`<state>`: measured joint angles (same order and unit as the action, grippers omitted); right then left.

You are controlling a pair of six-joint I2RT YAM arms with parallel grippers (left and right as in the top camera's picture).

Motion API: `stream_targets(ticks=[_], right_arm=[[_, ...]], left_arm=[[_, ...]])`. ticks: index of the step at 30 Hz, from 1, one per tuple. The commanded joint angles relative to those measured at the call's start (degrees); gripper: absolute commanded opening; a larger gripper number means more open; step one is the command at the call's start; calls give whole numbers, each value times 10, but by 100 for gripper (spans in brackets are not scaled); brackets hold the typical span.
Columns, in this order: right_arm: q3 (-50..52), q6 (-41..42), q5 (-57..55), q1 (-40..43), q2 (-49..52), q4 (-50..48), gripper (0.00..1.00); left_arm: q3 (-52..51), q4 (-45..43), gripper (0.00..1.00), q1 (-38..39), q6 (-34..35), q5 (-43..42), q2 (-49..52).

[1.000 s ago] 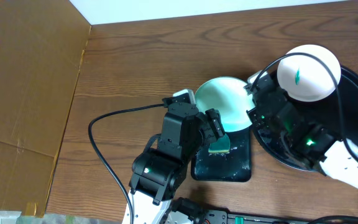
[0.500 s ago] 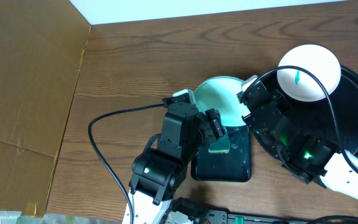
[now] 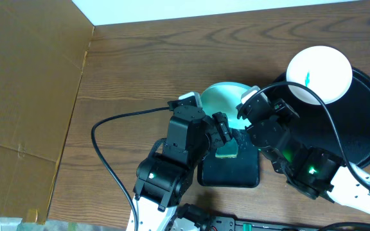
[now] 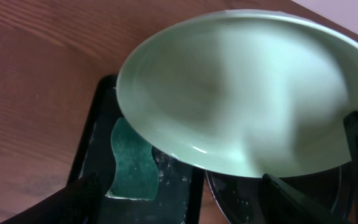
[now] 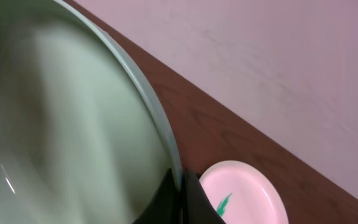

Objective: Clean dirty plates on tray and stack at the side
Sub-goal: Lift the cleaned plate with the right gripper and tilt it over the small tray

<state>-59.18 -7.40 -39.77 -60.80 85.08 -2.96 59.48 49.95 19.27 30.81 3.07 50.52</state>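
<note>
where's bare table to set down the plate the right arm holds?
Widest bare table lies between the cardboard and the held plate, running up to the far edge. Crowded at centre and right: held plate, sponge tray, and the round black tray with a smeared plate.

White plate (image 3: pixel 319 74) teal-smeared, black tray (image 3: pixel 365 125), green sponge (image 3: pixel 227 152)

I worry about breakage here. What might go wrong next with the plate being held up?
The held plate is pinched only at its rim by the right tool, above the small tray; it may slip. Carrying it over the round tray might knock the smeared plate.
</note>
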Motion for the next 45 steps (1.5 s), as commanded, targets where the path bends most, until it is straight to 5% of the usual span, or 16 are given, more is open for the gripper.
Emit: stream_targets(ticks=[1, 45], right_arm=[[-8, -11, -22, -4, -16, -5, 1], [-8, -25, -24, -4, -16, -5, 1]], left_arm=[[10, 2, 81, -2, -6, -1, 1], [10, 2, 81, -2, -6, -1, 1]])
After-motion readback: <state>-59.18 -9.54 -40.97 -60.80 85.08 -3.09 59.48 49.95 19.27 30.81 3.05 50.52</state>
